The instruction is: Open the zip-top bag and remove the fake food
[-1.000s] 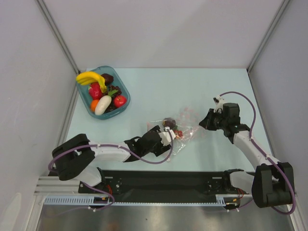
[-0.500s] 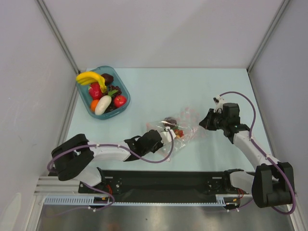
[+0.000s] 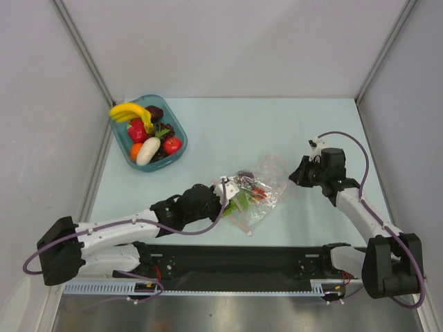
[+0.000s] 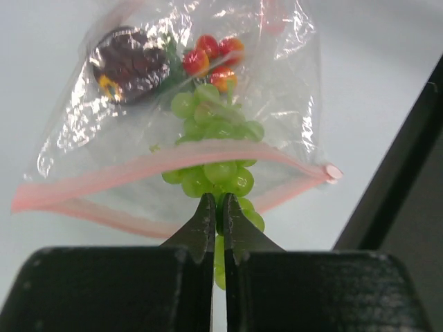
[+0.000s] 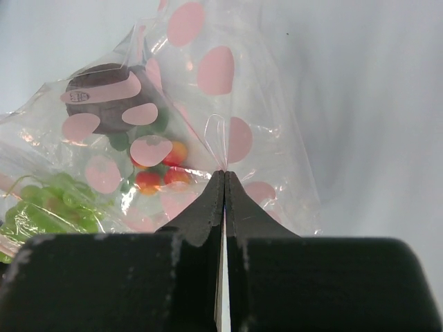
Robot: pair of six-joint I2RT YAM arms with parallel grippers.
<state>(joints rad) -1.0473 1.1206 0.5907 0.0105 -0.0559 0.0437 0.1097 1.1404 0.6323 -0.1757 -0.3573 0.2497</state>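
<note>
The zip-top bag [image 3: 261,185] lies mid-table, clear with a pink zip strip [image 4: 104,181], its mouth open toward my left arm. My left gripper [image 4: 215,200] is shut on the green grapes [image 4: 216,131], which stick halfway out of the mouth; in the top view that left gripper [image 3: 225,195] is at the bag's left end. Inside remain a dark purple piece [image 4: 131,63] and small red-orange fruits [image 4: 211,57]. My right gripper [image 5: 223,173] is shut on a pinch of the bag's plastic [image 5: 228,104] at the far end, where the top view shows the right gripper [image 3: 293,174].
A teal tray [image 3: 183,138] at the back left holds a banana [image 3: 128,111], an orange, a white oval piece and other toy food. Grey walls close in both sides. A black rail [image 3: 235,259] runs along the near edge.
My left gripper has shut on the grapes and its arm has drawn back leftward, bringing the grapes partly out of the bag. The right gripper has kept its hold.
</note>
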